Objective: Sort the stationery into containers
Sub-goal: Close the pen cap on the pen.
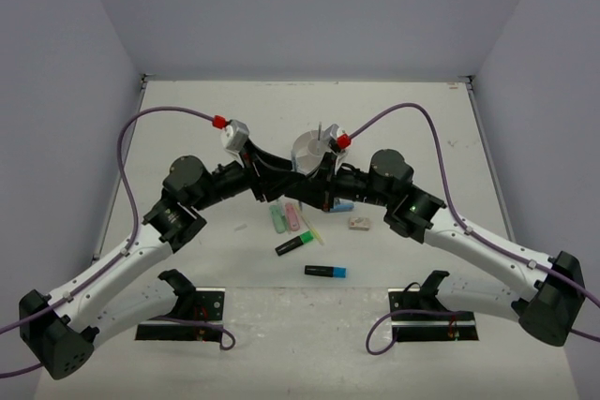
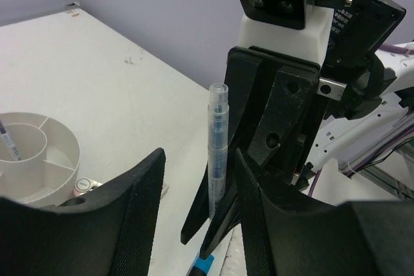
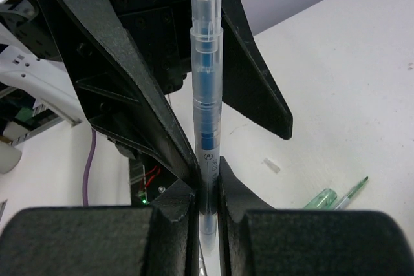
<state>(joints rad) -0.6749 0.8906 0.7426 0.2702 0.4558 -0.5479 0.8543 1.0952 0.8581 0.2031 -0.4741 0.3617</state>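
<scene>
Above the middle of the table my two grippers meet around a clear pen with a blue core [image 3: 207, 95]. My right gripper [image 3: 207, 185] is shut on the pen's lower end and holds it upright. In the left wrist view the same pen [image 2: 217, 153] stands between the fingers of my left gripper [image 2: 198, 179], which is open; the pen sits close to one finger with a wide gap to the other. The round white organiser [image 1: 309, 147] stands just behind the grippers, and a pen [image 2: 10, 143] stands in it. In the top view the left gripper [image 1: 298, 188] and the right gripper [image 1: 324, 192] overlap.
On the table in front lie a mint marker [image 1: 277, 219], a pink marker [image 1: 292, 216], a thin pen [image 1: 314, 231], a green highlighter [image 1: 293, 245], a blue highlighter [image 1: 324, 271], a pale blue marker [image 1: 342, 204] and an eraser [image 1: 358, 223].
</scene>
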